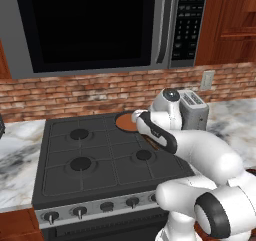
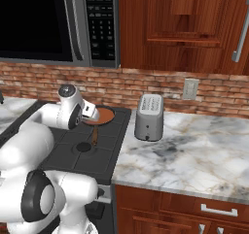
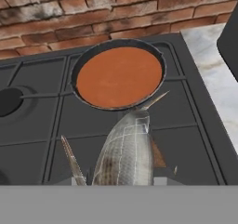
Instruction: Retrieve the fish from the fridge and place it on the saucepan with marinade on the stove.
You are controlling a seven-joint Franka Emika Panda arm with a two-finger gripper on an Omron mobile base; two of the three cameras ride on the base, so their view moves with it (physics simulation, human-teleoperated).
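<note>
Hand view: stove (image 3: 56, 125) is filling the lower field, brick wall running along 12 o'clock. Going left to right: a burner is sitting at 9 o'clock, then the saucepan (image 3: 118, 76) on the back burner just above centre, its marinade (image 3: 116, 79) lying smooth and unbroken, then a strip of marble desk (image 3: 211, 74) at 3 o'clock. The fish (image 3: 125, 155) is hanging at 6 o'clock, tail pointing toward 1 o'clock and nearly reaching the pan's near rim. The pincer tips are hidden behind the fish body; judging by how the fish is riding with the hand, the pincer is gripping the fish.

Left base view: arm is reaching over the stove's right side, the pincer (image 1: 136, 119) sitting at the pan's 3 o'clock edge. Toaster (image 1: 192, 107) is standing on the desk just right of the arm.

Right base view: pan handle (image 2: 95, 136) is pointing toward 6 o'clock.

Judgement on the step in hand: fish is not yet over the pan centre. Carry forward toward 12 o'clock until the body is centring over the marinade, keeping clear of the rim and handle, lower close to the surface, then release so it is landing flat rather than tipping over the edge.
</note>
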